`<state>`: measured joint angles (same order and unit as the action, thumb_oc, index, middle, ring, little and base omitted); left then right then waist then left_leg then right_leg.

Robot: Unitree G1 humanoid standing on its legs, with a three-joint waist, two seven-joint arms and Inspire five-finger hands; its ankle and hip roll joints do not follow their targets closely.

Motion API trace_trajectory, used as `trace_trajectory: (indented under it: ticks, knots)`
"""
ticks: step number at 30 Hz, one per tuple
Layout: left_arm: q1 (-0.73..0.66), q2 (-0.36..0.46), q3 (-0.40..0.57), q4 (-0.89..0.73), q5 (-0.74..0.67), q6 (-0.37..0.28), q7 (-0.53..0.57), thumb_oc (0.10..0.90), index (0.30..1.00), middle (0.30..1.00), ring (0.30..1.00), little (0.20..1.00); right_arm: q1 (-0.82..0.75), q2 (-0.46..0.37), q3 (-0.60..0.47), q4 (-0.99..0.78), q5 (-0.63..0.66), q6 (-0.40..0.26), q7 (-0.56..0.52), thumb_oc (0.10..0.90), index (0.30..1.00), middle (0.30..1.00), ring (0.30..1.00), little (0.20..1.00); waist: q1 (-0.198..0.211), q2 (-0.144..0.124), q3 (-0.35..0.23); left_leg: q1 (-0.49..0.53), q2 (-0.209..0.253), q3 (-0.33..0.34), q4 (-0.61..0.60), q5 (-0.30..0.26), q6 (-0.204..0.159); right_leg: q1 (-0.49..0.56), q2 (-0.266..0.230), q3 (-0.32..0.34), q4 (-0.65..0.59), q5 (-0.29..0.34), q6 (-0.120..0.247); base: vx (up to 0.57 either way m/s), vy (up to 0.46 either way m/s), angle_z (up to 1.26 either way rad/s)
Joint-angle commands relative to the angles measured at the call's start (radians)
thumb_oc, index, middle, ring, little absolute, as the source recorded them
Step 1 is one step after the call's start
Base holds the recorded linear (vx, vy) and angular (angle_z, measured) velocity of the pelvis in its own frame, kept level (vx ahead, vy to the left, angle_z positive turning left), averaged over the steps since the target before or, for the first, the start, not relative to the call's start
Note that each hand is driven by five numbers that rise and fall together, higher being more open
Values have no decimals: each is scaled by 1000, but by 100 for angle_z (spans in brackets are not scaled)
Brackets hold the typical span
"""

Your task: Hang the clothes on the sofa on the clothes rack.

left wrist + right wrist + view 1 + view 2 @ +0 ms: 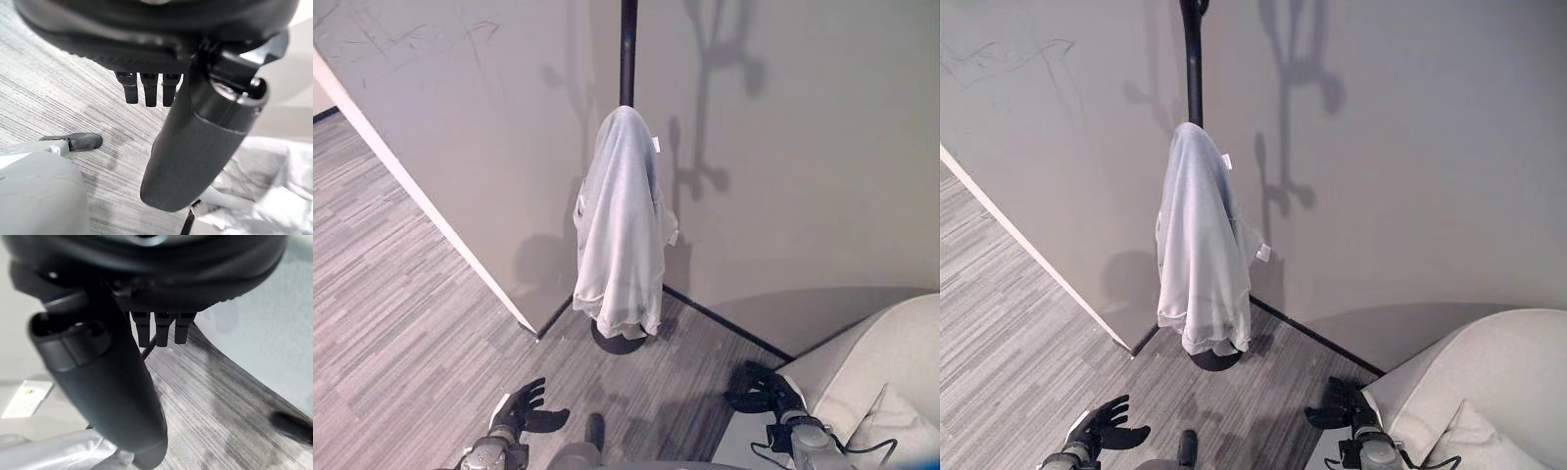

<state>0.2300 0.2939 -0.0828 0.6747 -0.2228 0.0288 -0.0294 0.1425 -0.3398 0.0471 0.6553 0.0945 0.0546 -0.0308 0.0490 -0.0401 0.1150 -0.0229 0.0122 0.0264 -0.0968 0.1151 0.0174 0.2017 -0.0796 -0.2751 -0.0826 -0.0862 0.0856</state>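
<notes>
A pale grey shirt (622,230) hangs on the black clothes rack (627,49), in a corner between two plain walls (803,147). The floor (401,313) is grey striped carpet. A light sofa (886,382) sits nearby. The left hand (524,411) and right hand (759,389) hang low, fingers loose, holding nothing.

- A grey striped carpet floor (401,323) spreads from nine to six o'clock.
- Beige partition walls (803,176) meet in a corner at twelve o'clock, a black baseboard (724,323) along the right one's foot.
</notes>
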Motion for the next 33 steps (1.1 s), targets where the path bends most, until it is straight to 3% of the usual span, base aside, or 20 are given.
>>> trace_trajectory:
  ticks: [1, 4, 7, 8, 9, 11, 12, 13, 14, 15, 16, 17, 18, 19, 20, 22, 23, 25, 28, 33]
  knots:
    - [-35, 40, 18, -29, 19, -47, 3, 800, 900, 900, 900, 900, -16, -35, -43, -39, 22, -56, -27, 800, 900, 900, 900, 900, 6, -4, -3, 102, 39, 112, 10, -156, -56, -82, -32, 12, 24, 19, 33, -27, -41, 10]
    - [-57, 53, 3, -64, 2, -43, 6, 800, 900, 900, 900, 900, -9, -42, -60, -70, 41, -58, -40, 800, 900, 900, 900, 900, 5, -13, 43, 15, 29, 87, 164, -190, -57, -100, -51, 16, 70, 9, 18, -127, 16, 21]
    - [-79, 63, -4, -115, -17, -45, 2, 800, 900, 900, 900, 900, -16, -57, -78, -65, 55, -50, -45, 800, 900, 900, 900, 900, -11, -18, 69, -22, 102, 102, 310, -250, -87, -137, -110, 0, 81, 36, 24, -151, 293, 50]
    - [-73, 70, -2, -130, -17, -53, 5, 800, 900, 900, 900, 900, -5, -61, -89, -78, 56, -48, -39, 800, 900, 900, 900, 900, -27, -12, 62, 11, 186, 77, 328, -210, -103, -147, -139, 11, 86, 43, 34, -4, 331, 21]
    - [-73, 70, -2, -131, -17, -53, 5, 800, 900, 900, 900, 900, -5, -61, -89, -78, 56, -47, -39, 800, 900, 900, 900, 900, -28, -14, 59, 8, 184, 76, 325, -206, -102, -150, -141, 10, 85, 45, 34, 30, 437, 3]
    - [-67, 75, 3, -154, -25, -58, 17, 800, 900, 900, 900, 900, 16, -62, -100, -89, 52, -43, -33, 800, 900, 900, 900, 900, -52, 13, 43, 52, 270, 18, 288, -104, -138, -167, -174, 28, 103, 50, 59, 74, 576, 14]
    - [-70, 82, -3, -177, -27, -65, 25, 800, 900, 900, 900, 900, 33, -62, -112, -118, 47, -40, -30, 800, 900, 900, 900, 900, -64, 32, 33, 79, 289, -77, 225, -109, -160, -177, -208, 62, 105, 64, 94, 120, 807, 16]
    - [-77, 77, -9, -171, -29, -64, 22, 800, 900, 900, 900, 900, 34, -59, -122, -112, 46, -40, -29, 800, 900, 900, 900, 900, -69, 33, 22, 90, 267, -92, 189, -148, -169, -174, -233, 64, 92, 95, 112, 87, 1017, 31]
    - [-96, 84, -15, -173, -20, -64, 19, 800, 900, 900, 900, 900, 31, -49, -151, -109, 31, -32, -36, 800, 900, 900, 900, 900, -81, 24, 13, 119, 203, -57, 114, -239, -163, -205, -304, 75, 63, 226, 144, -101, 1012, 10]
    - [-110, 99, -23, -178, -2, -73, 21, 800, 900, 900, 900, 900, 9, -43, -150, -113, 24, -31, -51, 800, 900, 900, 900, 900, -69, 18, 24, 134, 146, 9, 58, -257, -133, -272, -366, 39, 39, 367, 160, -291, 1200, -38]
    - [-121, 104, -30, -180, 5, -72, 15, 800, 900, 900, 900, 900, -22, -37, -134, -93, 23, -30, -61, 800, 900, 900, 900, 900, -64, 40, 36, 133, 109, 52, 14, -233, -105, -295, -356, -15, 52, 323, 140, -375, 1014, -106]
    - [-126, 104, -33, -173, 8, -69, 16, 800, 900, 900, 900, 900, -28, -32, -126, -88, 20, -28, -61, 800, 900, 900, 900, 900, -70, 47, 46, 130, 94, 66, 10, -227, -93, -316, -312, 25, 109, 271, 118, -369, 835, -129]
    - [-125, 107, -18, -176, 3, -64, 18, 800, 900, 900, 900, 900, -30, -31, -115, -93, 13, -32, -58, 800, 900, 900, 900, 900, -52, 63, 54, 117, 79, 71, 10, -213, -70, -306, -231, 34, 196, 176, 95, -328, 595, -100]
    - [-127, 105, -22, -168, 0, -59, 19, 800, 900, 900, 900, 900, -38, -30, -102, -82, 19, -37, -63, 800, 900, 900, 900, 900, -47, 70, 60, 98, 68, 71, 10, -195, -56, -315, -186, 11, 291, 117, 71, -243, 389, -59]
    - [-128, 105, -22, -168, 0, -59, 19, 800, 900, 900, 900, 900, -39, -30, -102, -82, 19, -38, -63, 800, 900, 900, 900, 900, -48, 69, 58, 94, 67, 71, 10, -193, -56, -320, -187, 11, 295, 116, 70, -168, 218, -10]
    - [-122, 105, -18, -171, 11, -47, 18, 800, 900, 900, 900, 900, -35, -23, -91, -64, 23, -40, -65, 800, 900, 900, 900, 900, -41, 72, 57, 79, 54, 80, 10, -183, -45, -321, -119, -8, 383, 21, 55, -151, 194, -1]
    - [-120, 105, -18, -163, 30, -39, 16, 800, 900, 900, 900, 900, -30, -23, -89, -47, 22, -37, -66, 800, 900, 900, 900, 900, -40, 66, 54, 69, 41, 83, 10, -178, -45, -296, -76, -2, 351, -12, 38, -158, 178, -13]
    - [-117, 93, -7, -166, 33, -36, 17, 800, 900, 900, 900, 900, -21, -11, -71, -9, 22, -34, -66, 800, 900, 900, 900, 900, -26, 40, 47, 55, 9, 101, 10, -178, -50, -223, -32, -1, 211, -15, 14, -187, 61, -24]
    - [-100, 76, 8, -154, 36, -42, 23, 800, 900, 900, 900, 900, 1, 4, -43, 52, 6, -22, -51, 800, 900, 900, 900, 900, -29, 26, 17, 53, 16, 141, 10, -174, -50, -168, 1, 16, 40, 42, 28, -79, 1, -14]
    - [-97, 68, 7, -131, 59, -36, 22, 800, 900, 900, 900, 900, 25, 20, -35, 106, -7, -20, -49, 800, 900, 900, 900, 900, -38, 16, 16, 68, 26, 153, 10, -171, -54, -144, 15, 33, -5, 56, 31, -15, -12, -18]
